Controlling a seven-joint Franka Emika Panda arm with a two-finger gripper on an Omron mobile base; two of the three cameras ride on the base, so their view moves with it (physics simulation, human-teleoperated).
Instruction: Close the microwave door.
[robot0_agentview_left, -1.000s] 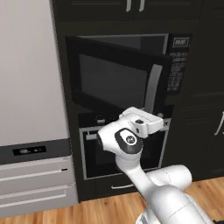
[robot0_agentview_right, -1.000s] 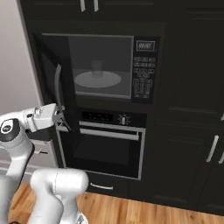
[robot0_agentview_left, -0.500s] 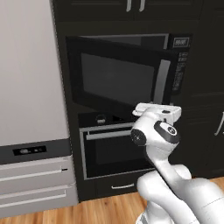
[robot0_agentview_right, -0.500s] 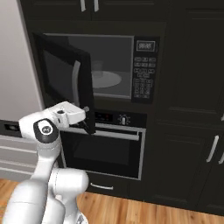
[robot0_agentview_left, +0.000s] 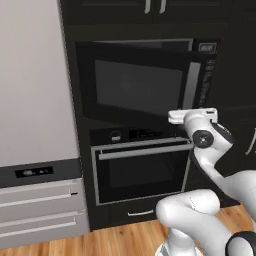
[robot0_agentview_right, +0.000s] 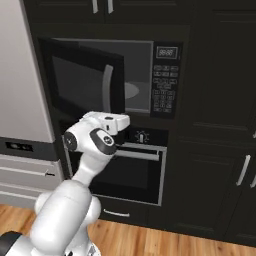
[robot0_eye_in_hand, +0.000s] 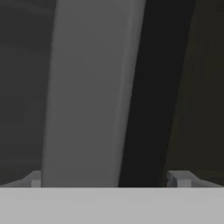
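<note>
Half-shut, the door angles out from the microwave; the end effector, tips apart, faces its handle to push it home.

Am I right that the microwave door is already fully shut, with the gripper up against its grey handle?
Not quite: the microwave door is partly open, as the right base view shows, with the turntable visible past its edge. The gripper is indeed at the grey handle.

Home kitchen: built-in microwave above oven, dark cabinets, fridge.
</note>
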